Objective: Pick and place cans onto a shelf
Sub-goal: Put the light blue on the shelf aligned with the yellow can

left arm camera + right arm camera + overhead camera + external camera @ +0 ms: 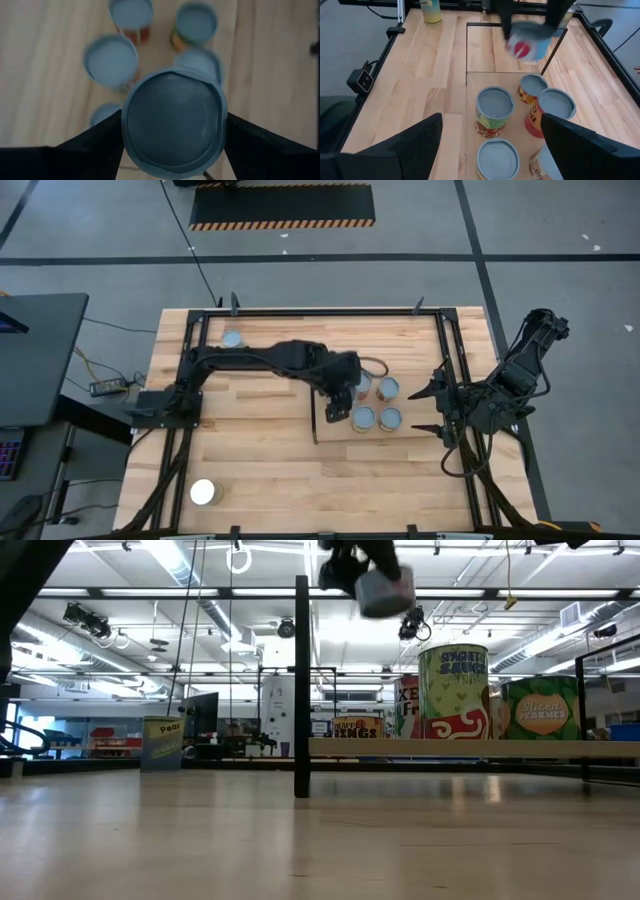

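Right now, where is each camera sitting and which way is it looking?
High view: above, looking straight down at the table, both arms and the shelf.
Low view: at tabletop height, looking across; the left claw holds a can overhead.
Left wrist view: behind the left claw, looking down past the held can at the cans on the shelf.
Right wrist view: behind the open right claw, facing the shelf.
Both wrist views share those cans.

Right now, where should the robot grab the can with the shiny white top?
Pinch the white-topped can across its round sides, coming straight down from above. It seems to stand upright and all alone, so nothing crowds it and any angle fits.
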`<action>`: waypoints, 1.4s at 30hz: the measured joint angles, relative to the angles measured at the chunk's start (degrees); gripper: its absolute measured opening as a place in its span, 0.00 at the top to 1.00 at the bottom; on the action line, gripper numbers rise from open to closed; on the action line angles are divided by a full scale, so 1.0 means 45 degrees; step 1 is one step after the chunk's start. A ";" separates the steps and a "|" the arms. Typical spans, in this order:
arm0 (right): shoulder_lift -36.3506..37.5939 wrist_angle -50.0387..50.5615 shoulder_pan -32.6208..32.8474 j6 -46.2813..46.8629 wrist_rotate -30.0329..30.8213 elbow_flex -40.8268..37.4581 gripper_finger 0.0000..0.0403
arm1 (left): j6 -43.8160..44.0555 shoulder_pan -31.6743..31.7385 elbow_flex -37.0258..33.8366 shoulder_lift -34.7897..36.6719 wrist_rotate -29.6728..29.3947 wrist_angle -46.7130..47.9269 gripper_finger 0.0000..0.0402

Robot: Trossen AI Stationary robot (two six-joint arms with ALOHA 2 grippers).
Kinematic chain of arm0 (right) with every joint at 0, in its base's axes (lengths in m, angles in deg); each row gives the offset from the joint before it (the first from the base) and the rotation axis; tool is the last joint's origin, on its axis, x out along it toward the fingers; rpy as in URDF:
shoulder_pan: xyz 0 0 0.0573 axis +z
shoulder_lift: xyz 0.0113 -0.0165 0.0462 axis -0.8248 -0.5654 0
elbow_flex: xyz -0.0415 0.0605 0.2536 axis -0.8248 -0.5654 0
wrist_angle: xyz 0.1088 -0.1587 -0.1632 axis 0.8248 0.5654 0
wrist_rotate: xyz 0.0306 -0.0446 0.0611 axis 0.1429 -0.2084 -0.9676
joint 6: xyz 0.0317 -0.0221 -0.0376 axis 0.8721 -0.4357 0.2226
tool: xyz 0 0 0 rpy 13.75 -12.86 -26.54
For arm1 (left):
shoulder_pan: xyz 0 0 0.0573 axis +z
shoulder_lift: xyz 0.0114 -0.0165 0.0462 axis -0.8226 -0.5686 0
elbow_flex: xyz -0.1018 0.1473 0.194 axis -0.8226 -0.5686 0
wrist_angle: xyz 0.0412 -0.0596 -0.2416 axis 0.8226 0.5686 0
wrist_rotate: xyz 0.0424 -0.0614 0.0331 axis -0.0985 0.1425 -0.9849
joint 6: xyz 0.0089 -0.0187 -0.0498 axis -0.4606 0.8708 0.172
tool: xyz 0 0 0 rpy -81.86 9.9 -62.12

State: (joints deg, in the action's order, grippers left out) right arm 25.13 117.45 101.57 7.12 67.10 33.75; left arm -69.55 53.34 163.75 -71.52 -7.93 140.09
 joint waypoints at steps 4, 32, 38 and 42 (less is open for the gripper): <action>0.0000 0.0010 0.0000 -0.0151 0.0000 -0.0005 0.14 | -0.0026 -0.0001 0.1548 -0.0115 -0.0077 0.0200 0.28; 0.0000 0.0029 0.0000 0.0200 -0.0552 -0.0015 0.14 | -0.0634 -0.1388 0.2342 -0.2519 -0.0896 0.2464 0.28; 0.0000 0.0034 0.0002 0.0514 -0.0661 -0.0015 0.14 | -0.0671 -0.1348 0.2351 -0.2763 -0.0904 0.2491 0.28; 0.0000 0.0029 0.0000 0.0561 -0.0670 -0.0015 0.14 | -0.0539 -0.1276 0.1728 -0.2769 -0.0955 0.2183 0.28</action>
State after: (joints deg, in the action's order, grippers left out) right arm 25.13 117.58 101.57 9.65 64.09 33.68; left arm -71.98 47.60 171.53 -83.97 -12.23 149.91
